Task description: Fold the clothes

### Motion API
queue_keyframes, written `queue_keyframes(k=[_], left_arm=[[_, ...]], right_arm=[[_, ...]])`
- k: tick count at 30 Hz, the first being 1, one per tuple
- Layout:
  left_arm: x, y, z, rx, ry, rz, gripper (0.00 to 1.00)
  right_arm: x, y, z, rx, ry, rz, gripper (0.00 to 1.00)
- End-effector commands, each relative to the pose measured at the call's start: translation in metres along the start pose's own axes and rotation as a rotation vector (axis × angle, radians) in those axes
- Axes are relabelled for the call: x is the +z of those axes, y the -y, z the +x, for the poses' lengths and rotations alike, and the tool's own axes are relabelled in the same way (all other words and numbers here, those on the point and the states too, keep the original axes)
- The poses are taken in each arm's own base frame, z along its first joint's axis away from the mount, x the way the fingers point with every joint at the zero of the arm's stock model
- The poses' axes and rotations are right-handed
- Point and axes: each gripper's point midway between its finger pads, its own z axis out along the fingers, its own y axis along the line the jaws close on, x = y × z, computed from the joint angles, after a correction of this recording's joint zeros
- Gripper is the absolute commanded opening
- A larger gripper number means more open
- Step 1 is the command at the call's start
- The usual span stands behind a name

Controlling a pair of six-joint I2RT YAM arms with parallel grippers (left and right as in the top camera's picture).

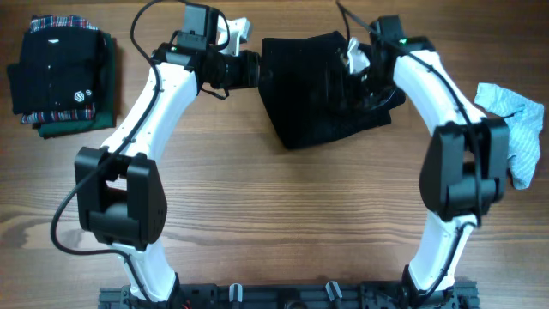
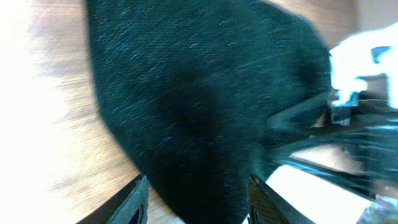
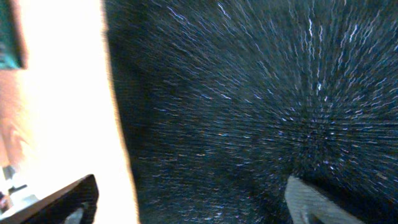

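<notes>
Fuzzy black knit garment (image 1: 317,90), folded roughly square; right hand (image 3: 189,190) spread wide, left hand (image 2: 198,186) part-open, grip unclear

On the desk (image 1: 283,197) the knit garment (image 1: 309,94) lies at the far middle; the left tool (image 1: 254,69) at its left edge, the right tool (image 1: 364,79) over its right part; a stack of folded garments (image 1: 62,77) far left; a small cloth (image 1: 519,129) far right.

The clothes (image 1: 310,101) are matt, fuzzy black knit cloth; the table (image 1: 283,219) is smooth, light wood grain.
</notes>
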Motion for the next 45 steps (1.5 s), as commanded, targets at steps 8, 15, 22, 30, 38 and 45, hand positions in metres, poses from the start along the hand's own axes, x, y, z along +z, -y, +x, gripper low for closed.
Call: queue_keyframes(k=[8, 15, 22, 30, 38, 45], left_arm=[[0.053, -0.075, 0.033, -0.318, -0.121, -0.187, 0.96], [0.084, -0.083, 0.031, -0.320, -0.120, -0.113, 1.00], [0.115, -0.058, 0.028, -0.271, -0.139, 0.151, 1.00], [0.147, -0.058, 0.051, -0.350, -0.227, 0.292, 1.00], [0.172, -0.010, 0.070, -0.234, -0.278, 0.443, 0.95], [0.177, 0.033, 0.077, -0.125, -0.292, 0.555, 0.44]], right_arm=[[-0.101, -0.053, -0.029, -0.164, 0.266, 0.065, 1.00], [-0.107, -0.056, -0.026, -0.162, 0.267, 0.064, 0.99], [-0.108, -0.057, -0.026, -0.161, 0.271, 0.062, 1.00], [-0.128, -0.061, -0.029, -0.174, 0.324, 0.064, 1.00], [-0.139, -0.061, -0.033, -0.181, 0.360, 0.067, 1.00], [-0.139, -0.060, -0.033, -0.179, 0.360, 0.067, 1.00]])
